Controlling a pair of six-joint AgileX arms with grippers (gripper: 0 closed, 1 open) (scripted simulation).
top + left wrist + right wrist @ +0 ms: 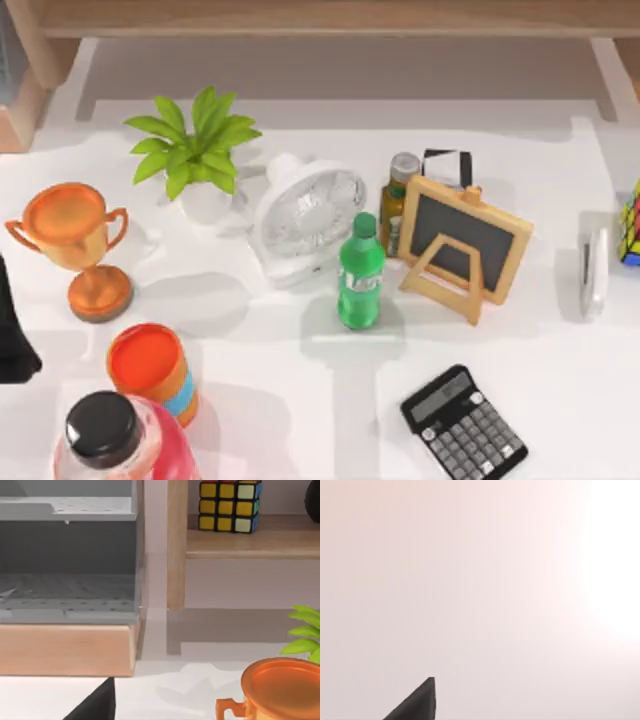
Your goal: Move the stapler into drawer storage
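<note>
White tabletop (300,400) holds the stapler (596,270) at its right edge beside a puzzle cube (631,225), long axis running front-to-back; whether either pincer is open, I cannot tell.

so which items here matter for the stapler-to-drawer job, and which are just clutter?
Job:
- stapler, far right of the table, beside the puzzle cube
- grey drawer unit, seen in the left wrist view

Clutter:
- trophy
- plant
- fan
- green bottle
- small chalkboard
- calculator
- orange cup
- pink bottle
</note>
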